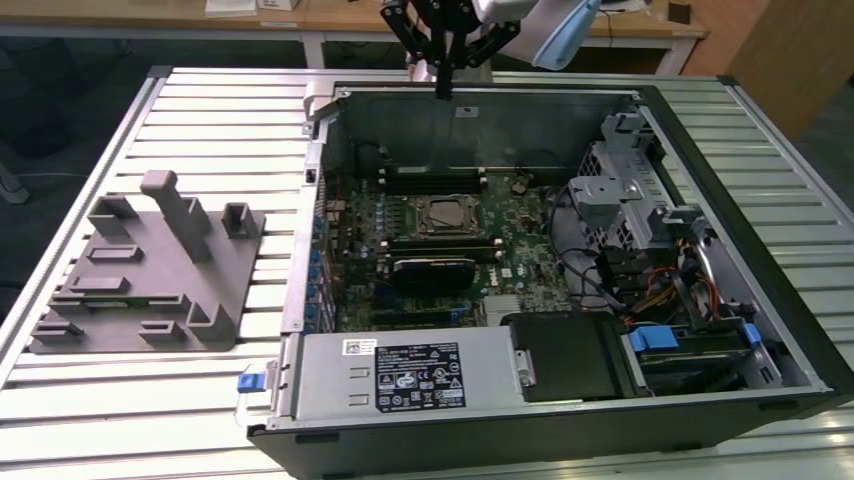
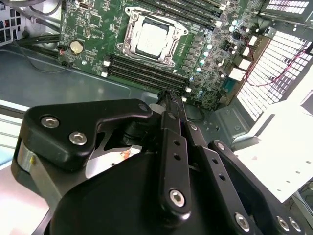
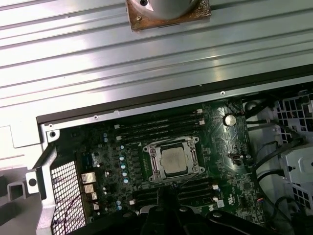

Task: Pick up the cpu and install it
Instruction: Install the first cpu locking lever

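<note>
Ribbed metal table [image 1: 200,390], wooden desks [image 1: 334,22] behind. One open computer case [image 1: 747,330], one grey fixture [image 1: 147,285], one motherboard [image 1: 441,250]. One cpu [image 3: 174,160] seated in socket. Gripper [image 1: 445,92] above case's far wall, fingers together, holding nothing.

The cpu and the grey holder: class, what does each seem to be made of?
The cpu: probably metal on top, matt silvery-beige with a dull sheen. The holder: probably plastic, an even matt grey with no shine, blocky upright posts.

Bright overhead light glares off the ribbed table [image 3: 146,63] (nearly white in both wrist views), while everything stays sharp.
</note>
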Controlling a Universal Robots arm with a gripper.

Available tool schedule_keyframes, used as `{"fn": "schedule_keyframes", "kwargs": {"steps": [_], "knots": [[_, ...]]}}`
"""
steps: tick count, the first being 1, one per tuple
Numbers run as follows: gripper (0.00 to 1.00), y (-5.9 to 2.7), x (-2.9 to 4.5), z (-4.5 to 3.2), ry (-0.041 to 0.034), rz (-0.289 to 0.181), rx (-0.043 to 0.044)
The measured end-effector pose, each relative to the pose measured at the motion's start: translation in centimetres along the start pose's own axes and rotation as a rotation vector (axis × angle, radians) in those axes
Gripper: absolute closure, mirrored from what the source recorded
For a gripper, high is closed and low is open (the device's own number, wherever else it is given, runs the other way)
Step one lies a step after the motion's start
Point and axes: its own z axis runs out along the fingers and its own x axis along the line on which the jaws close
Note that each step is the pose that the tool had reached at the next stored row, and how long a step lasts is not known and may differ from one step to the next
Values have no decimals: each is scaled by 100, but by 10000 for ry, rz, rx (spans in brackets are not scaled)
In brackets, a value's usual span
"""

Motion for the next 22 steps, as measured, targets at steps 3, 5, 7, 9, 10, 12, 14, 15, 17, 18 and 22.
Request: {"fn": "schedule_keyframes", "kwargs": {"steps": [3,5,7,9,10,12,14,15,17,18,22], "knots": [[89,0,0,4,1,0,0],[89,0,0,7,0,0,0],[89,0,0,10,0,0,-1],[89,-1,0,22,0,0,-1],[89,-1,0,26,0,0,-1],[89,-2,-1,38,0,-1,-1],[89,-2,-1,57,0,0,0],[89,-3,-1,69,0,0,-1],[89,-3,-2,91,0,-2,-2],[89,-4,-1,103,0,-3,-1],[89,-6,-2,148,1,-15,0]]}}
